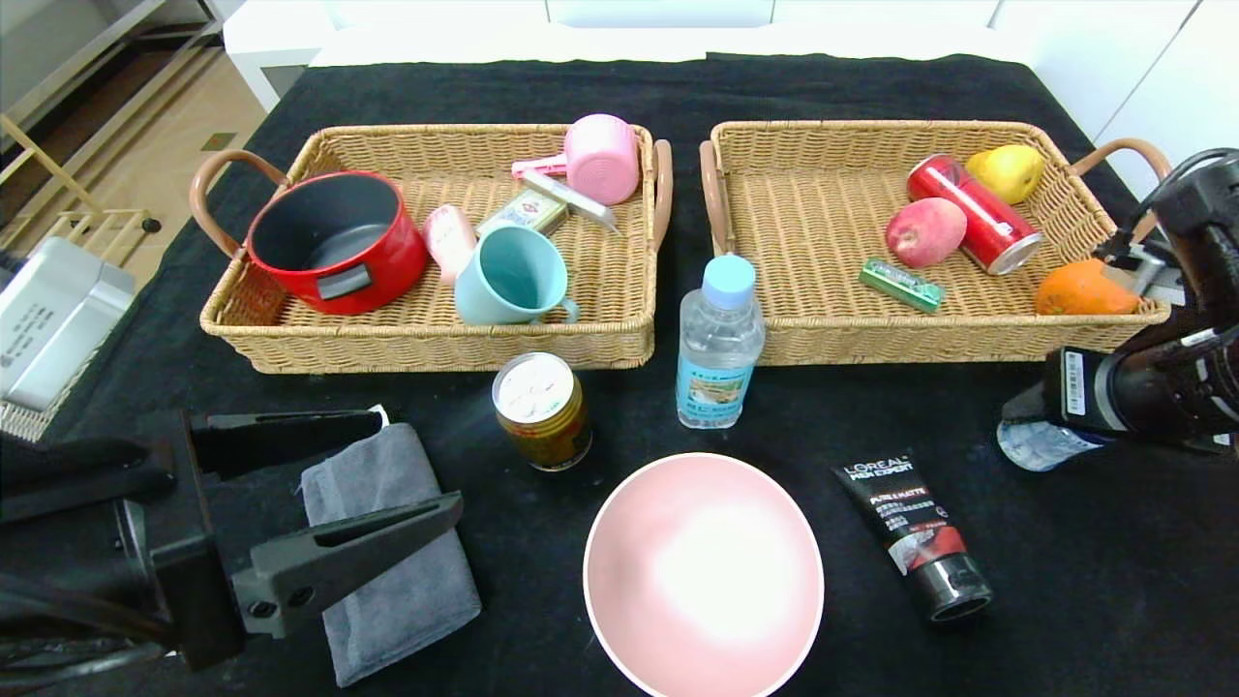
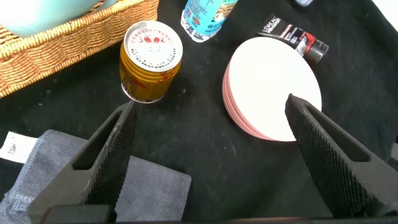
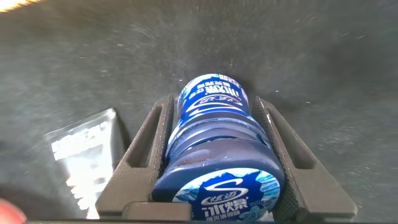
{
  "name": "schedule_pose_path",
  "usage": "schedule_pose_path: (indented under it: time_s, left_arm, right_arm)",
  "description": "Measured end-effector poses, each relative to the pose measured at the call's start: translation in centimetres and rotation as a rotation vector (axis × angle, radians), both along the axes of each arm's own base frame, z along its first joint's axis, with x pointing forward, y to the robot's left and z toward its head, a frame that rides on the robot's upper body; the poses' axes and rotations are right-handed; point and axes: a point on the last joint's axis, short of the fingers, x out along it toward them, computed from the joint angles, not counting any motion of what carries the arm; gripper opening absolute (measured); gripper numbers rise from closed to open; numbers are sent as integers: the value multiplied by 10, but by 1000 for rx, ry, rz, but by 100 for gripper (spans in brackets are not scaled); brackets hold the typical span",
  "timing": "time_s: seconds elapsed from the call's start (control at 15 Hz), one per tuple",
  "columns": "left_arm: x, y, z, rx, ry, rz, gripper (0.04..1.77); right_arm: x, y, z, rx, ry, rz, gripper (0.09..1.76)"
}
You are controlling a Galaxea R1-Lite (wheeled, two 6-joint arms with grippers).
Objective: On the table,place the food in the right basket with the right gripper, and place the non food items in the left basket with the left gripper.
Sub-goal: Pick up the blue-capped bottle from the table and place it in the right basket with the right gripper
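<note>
Small jar (image 3: 214, 149) clamped in right tool (image 3: 214, 106) near table's (image 1: 1065, 600) right edge.

A staged indoor test room is showing: black-draped table (image 1: 619, 87), white cabinets (image 1: 1113, 48) lying beyond, tan flooring (image 1: 165, 126) running far left.

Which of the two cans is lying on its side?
The red can in the right basket lies tipped over; the gold can stands upright on the table.

White cabinets (image 1: 658, 12) behind, tan wood floor (image 1: 145, 145) and wooden rack (image 1: 58, 203) at left.
</note>
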Motion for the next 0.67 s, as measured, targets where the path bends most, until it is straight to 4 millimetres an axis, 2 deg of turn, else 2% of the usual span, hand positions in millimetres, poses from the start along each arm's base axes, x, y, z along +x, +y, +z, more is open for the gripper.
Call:
schedule_pose_path:
  time_s: [0.4, 0.67]
  left_arm:
    - [0, 0, 0, 0, -2, 0, 172]
    - [0, 0, 0, 0, -3, 0, 172]
  right_arm:
    - [-24, 5, 35, -64, -120, 70, 93]
    - [-23, 12, 62, -52, -221, 98, 93]
